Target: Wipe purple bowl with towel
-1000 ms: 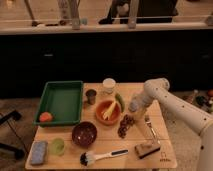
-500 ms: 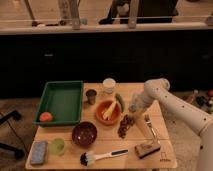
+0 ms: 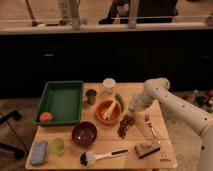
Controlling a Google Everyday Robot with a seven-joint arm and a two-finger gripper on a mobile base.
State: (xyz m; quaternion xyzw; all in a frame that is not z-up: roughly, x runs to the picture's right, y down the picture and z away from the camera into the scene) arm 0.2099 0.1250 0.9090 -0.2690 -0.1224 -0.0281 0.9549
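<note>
The purple bowl (image 3: 84, 133) is dark and round and stands empty at the front middle of the wooden table (image 3: 165, 155). My gripper (image 3: 134, 109) is at the end of the white arm, low over the table, right of the orange bowl (image 3: 107, 111) and well to the right of the purple bowl. The arm's shadow runs from the gripper down toward the front right. I cannot tell whether the gripper holds anything.
A green tray (image 3: 60, 100) at the left has an orange fruit (image 3: 46, 116) by its front corner. Also on the table are a metal cup (image 3: 90, 96), a white jar (image 3: 109, 85), grapes (image 3: 125, 126), a fork (image 3: 150, 129), a brush (image 3: 100, 157), a blue sponge (image 3: 39, 151), a green cup (image 3: 58, 145) and a block (image 3: 148, 149).
</note>
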